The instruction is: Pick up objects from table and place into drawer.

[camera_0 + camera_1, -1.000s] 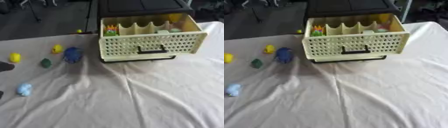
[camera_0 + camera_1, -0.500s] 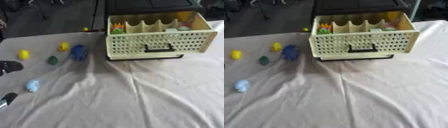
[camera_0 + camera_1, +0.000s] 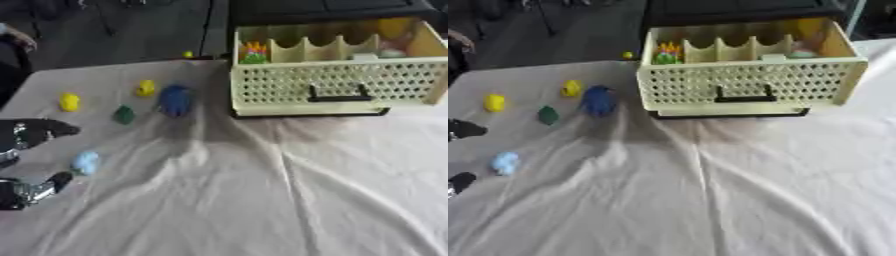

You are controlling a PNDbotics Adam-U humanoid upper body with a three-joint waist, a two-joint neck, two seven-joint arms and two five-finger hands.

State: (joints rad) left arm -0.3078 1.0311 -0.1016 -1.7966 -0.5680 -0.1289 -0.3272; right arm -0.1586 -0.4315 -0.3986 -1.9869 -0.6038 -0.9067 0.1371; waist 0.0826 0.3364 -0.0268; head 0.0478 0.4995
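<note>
Left eye view: your left hand [image 3: 31, 134] brackets the pale blue object [image 3: 86, 162], fingers spread. Close on it next, then carry it to the drawer [image 3: 337, 90].

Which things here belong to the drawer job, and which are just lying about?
Job: drawer; blue toy; two yellow toys; green toy; pale blue toy; left hand.
Lying about: small yellow thing beyond the table; cloth.
</note>
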